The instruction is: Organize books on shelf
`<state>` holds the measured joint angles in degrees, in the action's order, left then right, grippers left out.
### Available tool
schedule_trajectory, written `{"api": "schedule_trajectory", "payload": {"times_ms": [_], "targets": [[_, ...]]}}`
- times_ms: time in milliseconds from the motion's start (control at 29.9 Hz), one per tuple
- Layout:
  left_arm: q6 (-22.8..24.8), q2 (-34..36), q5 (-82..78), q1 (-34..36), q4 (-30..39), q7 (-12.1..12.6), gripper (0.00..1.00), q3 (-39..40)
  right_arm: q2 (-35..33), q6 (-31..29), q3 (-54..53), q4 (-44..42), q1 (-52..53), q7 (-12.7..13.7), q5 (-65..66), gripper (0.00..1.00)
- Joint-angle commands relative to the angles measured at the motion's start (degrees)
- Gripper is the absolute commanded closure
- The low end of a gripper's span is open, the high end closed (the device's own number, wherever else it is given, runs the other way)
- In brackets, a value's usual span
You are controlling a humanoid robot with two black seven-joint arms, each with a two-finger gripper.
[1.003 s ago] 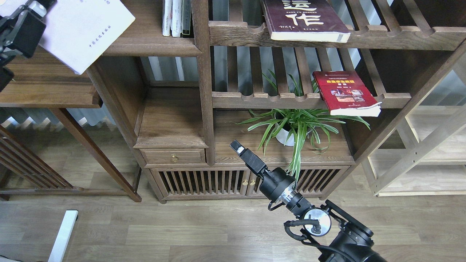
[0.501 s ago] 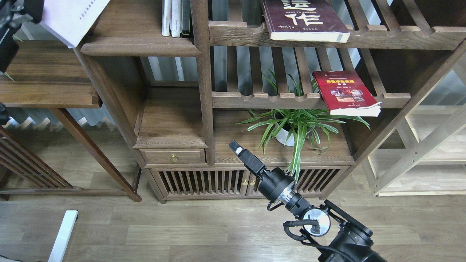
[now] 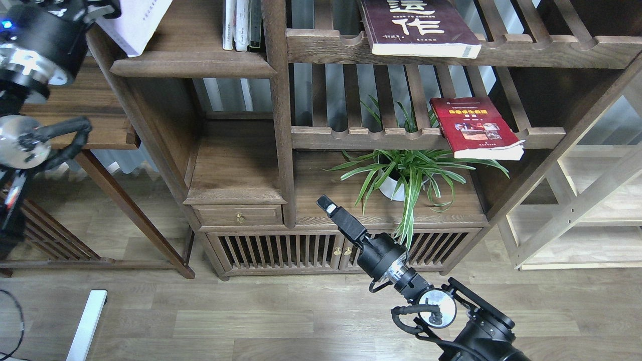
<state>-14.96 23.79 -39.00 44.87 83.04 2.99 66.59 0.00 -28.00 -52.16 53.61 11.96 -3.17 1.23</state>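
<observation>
From the head view, our chief worry was the pale white-lavender paperback [image 3: 134, 22]. It sat at the top left corner of the frame, tilted, with its lower corner over the left end of the dark-brown shelf [image 3: 190, 64] and only part of it showing. If it met the thick rounded front edge at that angle, we judged it could catch, twist in our hold and slide off toward the floor. It could also push into the slim white- and black-spined books [image 3: 243, 25] standing at the right end of that board and tip them.

Our left arm came in high from the left, its thick wrist housing beside the shelf's left post. The left gripper [image 3: 100, 9] was cut by the frame's top edge, and we could not tell how its jaws stood, though the paperback appeared to be carried by them.

Our right arm rose from the bottom right, with the right gripper [image 3: 328, 204] pointing up and left in front of the lower cabinet, near the spider plant [image 3: 411, 173]. It was seen from the side, and we could not tell its jaws' state; nothing showed in them.

The maroon book [image 3: 416, 25] lay on the upper slatted rack, overhanging the rail. The red book [image 3: 474, 128] lay on the rack below, also overhanging, and a stray bump could drop it.
</observation>
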Motion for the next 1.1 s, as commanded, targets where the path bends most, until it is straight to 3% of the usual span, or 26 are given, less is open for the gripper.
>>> {"api": "schedule_trajectory", "payload": {"times_ms": [0, 301, 568, 802, 1070], "targets": [[-1.6, -1.7, -1.2, 3.7, -4.0, -0.2, 1.0, -1.6, -0.3, 0.0, -0.3, 0.0, -0.4, 0.0, -0.1, 0.01], [-1.2, -5.9, -1.2, 15.6, -19.0, -2.3, 1.0, -8.5, -1.8, 0.0, -2.5, 0.1, -0.4, -0.1, -0.6, 0.01], [0.2, -10.2, -0.1, 22.3, -31.9, -6.1, 1.0, -13.9, -1.9, 0.0, -3.8, 1.0, -0.4, 0.0, -0.6, 0.01], [1.7, -12.3, 0.2, 24.4, -38.0, -6.4, 1.0, -14.1, -1.8, 0.0, -3.9, 1.1, -0.4, -0.1, -0.6, 0.01], [1.8, -13.9, 0.2, 24.4, -39.4, -6.6, 1.0, -14.3, -1.8, 0.0, -3.9, 1.1, -0.4, -0.1, -0.6, 0.01]]}}
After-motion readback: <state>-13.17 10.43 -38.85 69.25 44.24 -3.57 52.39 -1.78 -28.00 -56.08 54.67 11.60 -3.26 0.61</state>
